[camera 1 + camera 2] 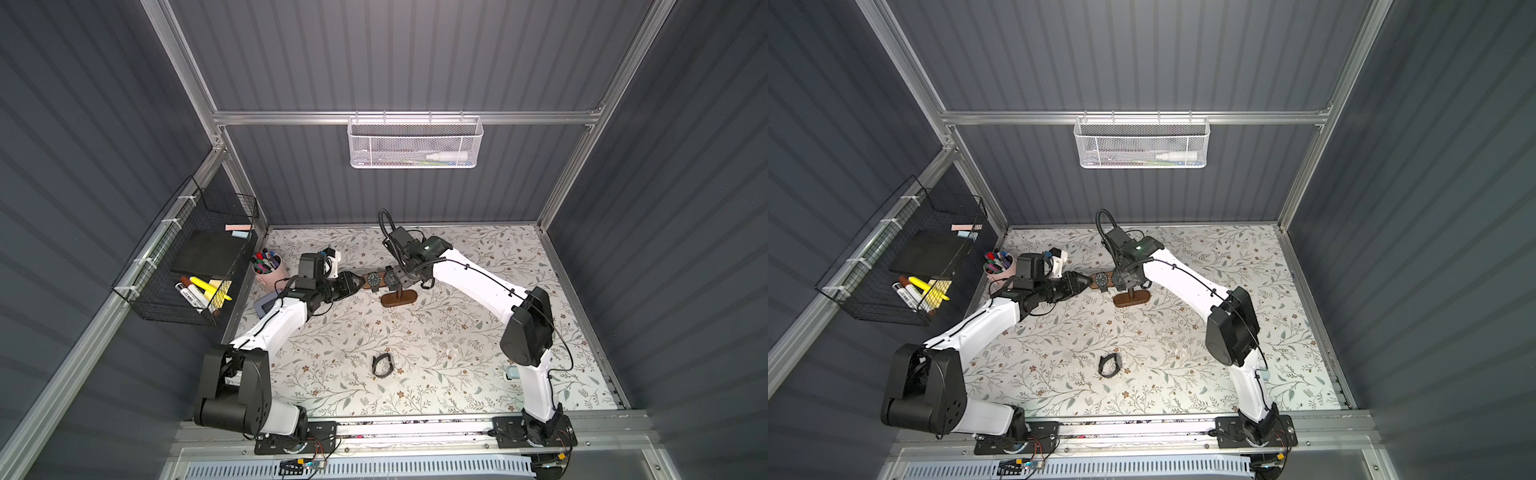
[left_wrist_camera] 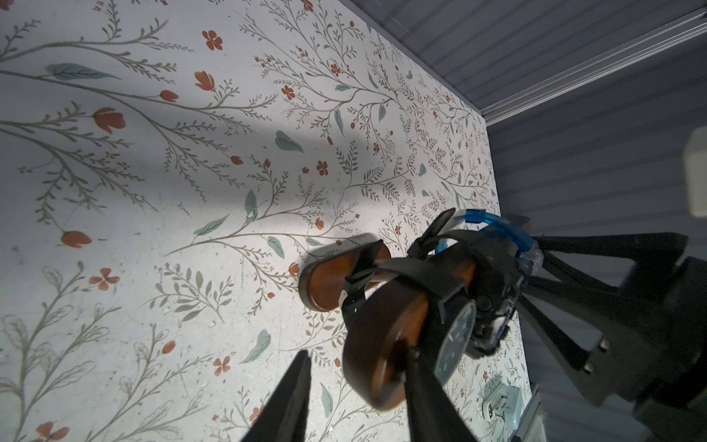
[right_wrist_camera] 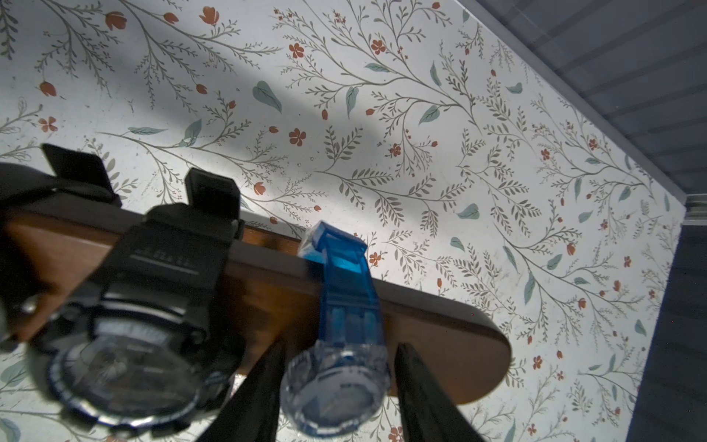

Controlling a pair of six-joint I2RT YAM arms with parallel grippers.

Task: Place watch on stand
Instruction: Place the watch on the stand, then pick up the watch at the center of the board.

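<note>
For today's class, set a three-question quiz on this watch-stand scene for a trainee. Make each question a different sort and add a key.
1. Multiple choice: what colour is the watch framed by the right pincer? A black, B blue, C red.
2. True or false: a loose black watch lies on the table, apart from the stand.
3. Short answer: which pincer is at the stand's end nearest the pink pen cup?
Key: 1 B; 2 true; 3 the left pincer.
</note>
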